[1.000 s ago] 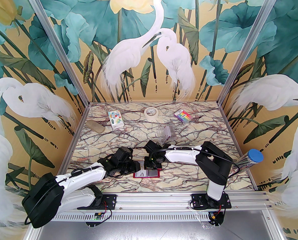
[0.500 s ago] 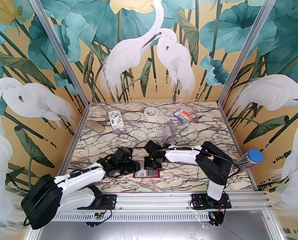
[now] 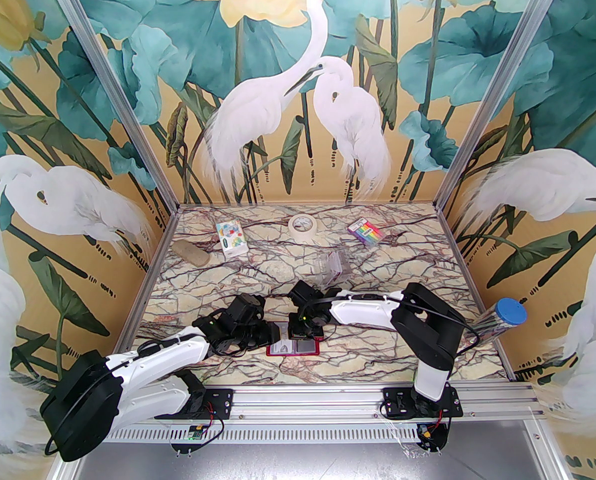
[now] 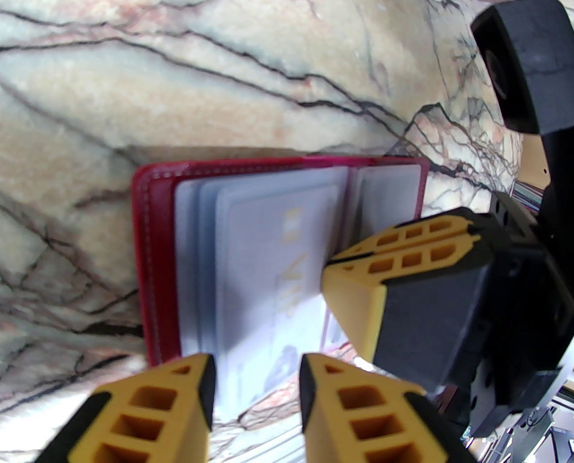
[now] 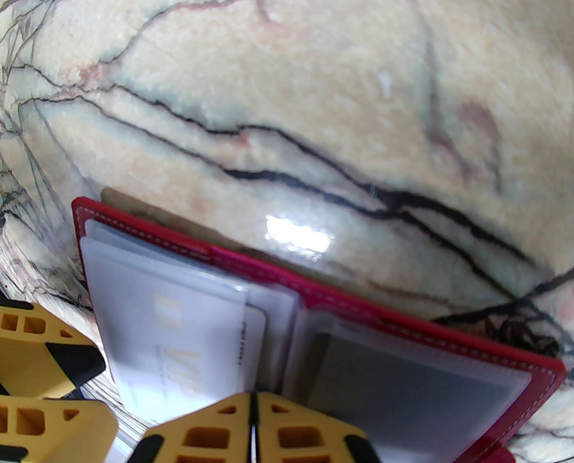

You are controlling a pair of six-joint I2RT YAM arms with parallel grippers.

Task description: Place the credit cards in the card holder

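The card holder (image 3: pixel 293 349) lies open on the marble near the front, with a red rim (image 4: pixel 144 239) (image 5: pixel 412 335) and clear sleeves. A pale grey-blue credit card (image 4: pixel 267 268) (image 5: pixel 171 340) with gold "VIP" lettering sits partway in a left-page sleeve. My left gripper (image 3: pixel 276 334) (image 4: pixel 255 393) (image 5: pixel 36 384) hovers at the card's outer end. Its fingers stand apart, with the card showing between and under them. My right gripper (image 3: pixel 303 335) (image 5: pixel 253 422) (image 4: pixel 330 265) is shut, its tips pressing on the sleeves by the fold. A grey card (image 5: pixel 402 384) fills a right-page sleeve.
Further back stand a clear plastic box (image 3: pixel 330 265), a tape roll (image 3: pixel 303 225), a rainbow-striped packet (image 3: pixel 364 231), a white printed box (image 3: pixel 231 239) and a tan lump (image 3: pixel 190 254). A blue-capped clear tube (image 3: pixel 503 318) lies at the right edge.
The left arm's rear link has sunk a little. Both grippers, the card and the holder look unchanged.
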